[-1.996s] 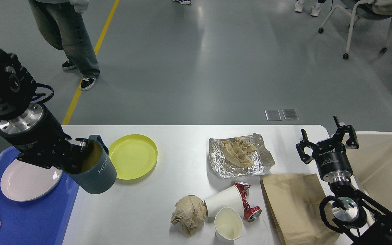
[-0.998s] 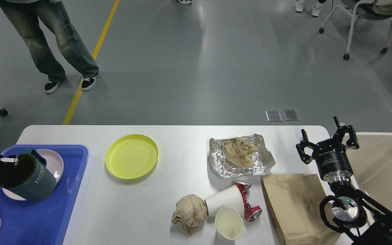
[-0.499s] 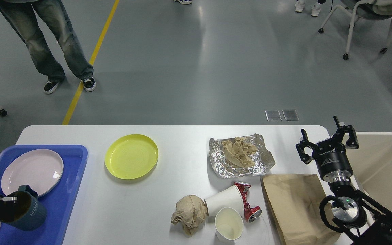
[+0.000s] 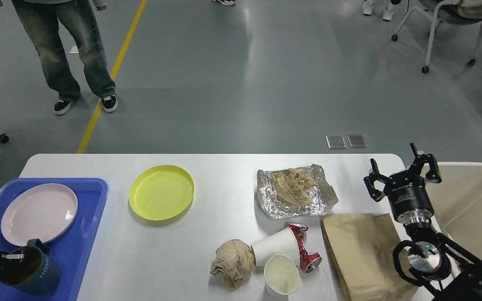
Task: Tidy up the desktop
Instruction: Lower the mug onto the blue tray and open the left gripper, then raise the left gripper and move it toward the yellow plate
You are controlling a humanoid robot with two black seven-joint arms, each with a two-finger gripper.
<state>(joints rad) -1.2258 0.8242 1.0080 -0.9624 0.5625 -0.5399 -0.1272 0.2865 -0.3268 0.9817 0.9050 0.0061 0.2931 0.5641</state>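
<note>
The white desktop [image 4: 224, 171] carries a yellow plate [image 4: 161, 197], a foil sheet [image 4: 320, 196] with crumpled brown paper on it, a brown paper ball [image 4: 232, 262], two paper cups [image 4: 275, 248] [image 4: 281, 275], a crushed red can [image 4: 304, 247] and a flat brown paper bag [image 4: 362, 251]. At the bottom left, my left gripper [image 4: 8, 261] is shut on the rim of a teal mug [image 4: 38, 271], low over the blue tray [image 4: 80, 246]. My right gripper [image 4: 402, 171] stands open and empty above the table's right end.
A pink plate [image 4: 39, 213] lies on the blue tray beside the mug. A cream bin [image 4: 475, 209] stands just right of the table. A person [image 4: 65, 50] stands on the floor beyond the far left corner, and a wheeled chair [image 4: 446, 25] is far right.
My left arm carried the teal mug from beside the yellow plate leftward and down to the near part of the blue tray. The right arm has not moved. The person shifted.
</note>
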